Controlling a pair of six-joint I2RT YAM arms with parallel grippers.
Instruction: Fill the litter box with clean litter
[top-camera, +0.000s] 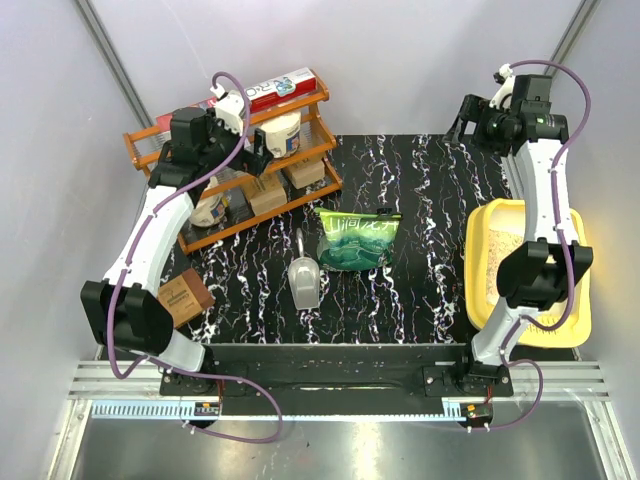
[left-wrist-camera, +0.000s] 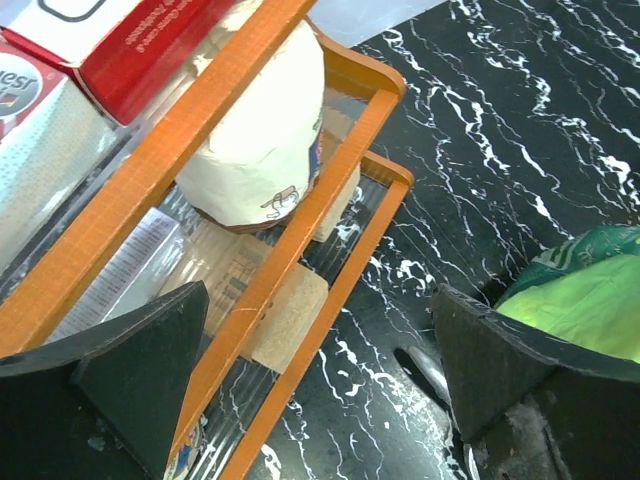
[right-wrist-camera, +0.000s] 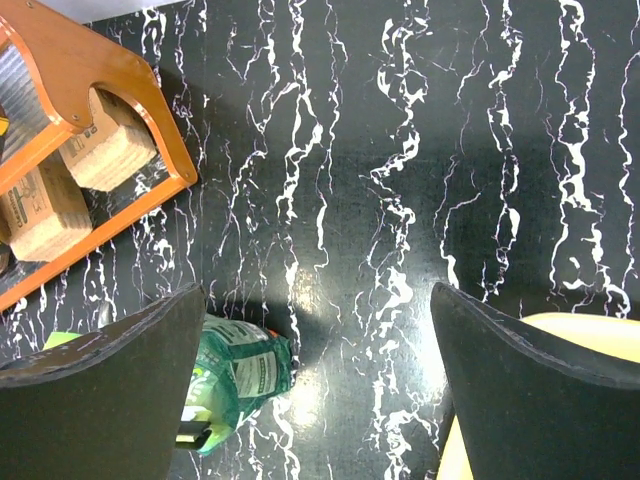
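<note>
Found litter box (top-camera: 558, 332) lying flat at the right side of the table (top-camera: 420, 190), toward the near edge, partly hidden beneath the right arm. Contains pale clean litter (top-camera: 497, 262) over the visible part of its floor; cannot tell how deep. Appears also as a yellow corner at the lower right of the right wrist view.

Noted green pouch (top-camera: 357, 240) lying mid-table, well apart from the tray. Noted grey scoop (top-camera: 305, 282) just left of the pouch, with handle pointing to the far side. Recorded orange wire rack (top-camera: 240, 226) at the far left, loaded with cartons and a white tub (left-wrist-camera: 255, 150). Recorded small brown box (top-camera: 183, 298) on the table beside the left arm's lower link.

Checked left gripper (top-camera: 260, 158): raised at the rack's right end, with jaws spread wide and nothing gripped. Looks down past the rack's orange rails onto the tub and a cardboard pack.

Checked right gripper (top-camera: 463, 125): raised over the far right of the table, beyond the tray, with jaws likewise spread wide and nothing gripped. Frames mostly bare marbled surface, with part of the green pouch, between its fingers (right-wrist-camera: 110, 390) in the wrist view.
</note>
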